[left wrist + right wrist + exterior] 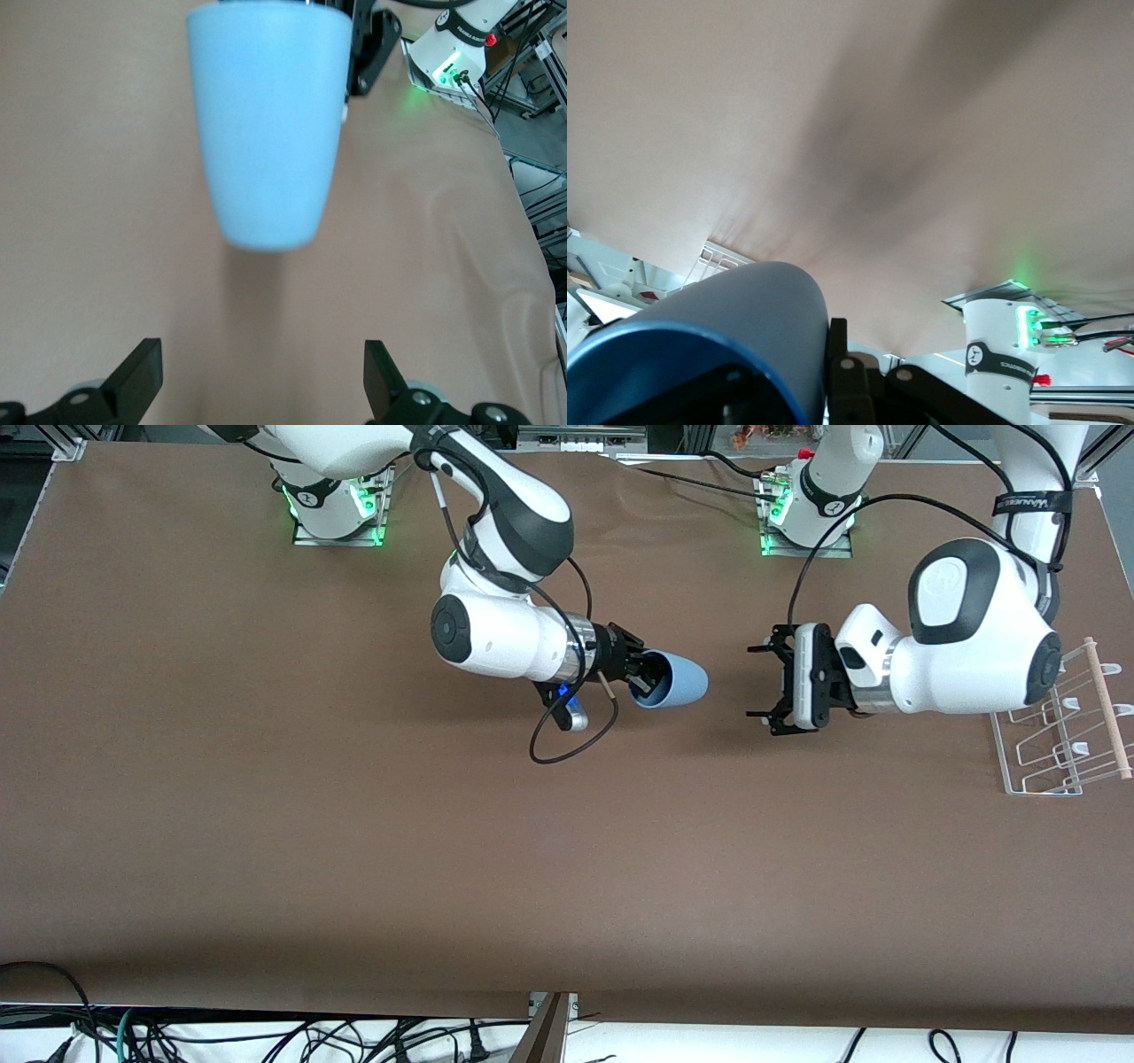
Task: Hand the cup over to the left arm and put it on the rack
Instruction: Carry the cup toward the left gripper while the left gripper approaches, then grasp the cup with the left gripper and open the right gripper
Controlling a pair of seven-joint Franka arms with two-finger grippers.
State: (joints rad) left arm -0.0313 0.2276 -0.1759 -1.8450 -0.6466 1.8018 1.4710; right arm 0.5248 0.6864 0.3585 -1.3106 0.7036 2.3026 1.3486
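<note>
One small light-blue plastic cup [675, 680], smooth and plain, no handle, wider at the mouth than at the base. Lying sideways in the air over the middle of the brown table [354, 824], base pointing toward the left arm. Held at the rim by the right gripper [640, 676], jaws closed on the cup's wall, one finger inside the mouth. Facing it, the left gripper [767, 681], jaws spread wide, near the cup but not touching. In the left wrist view, cup base [266, 133] just ahead of the two dark fingertips [137, 376]. One white wire rack [1063, 731] with a light wooden rod, at the left arm's end of the table. Two arms, two grippers.
</note>
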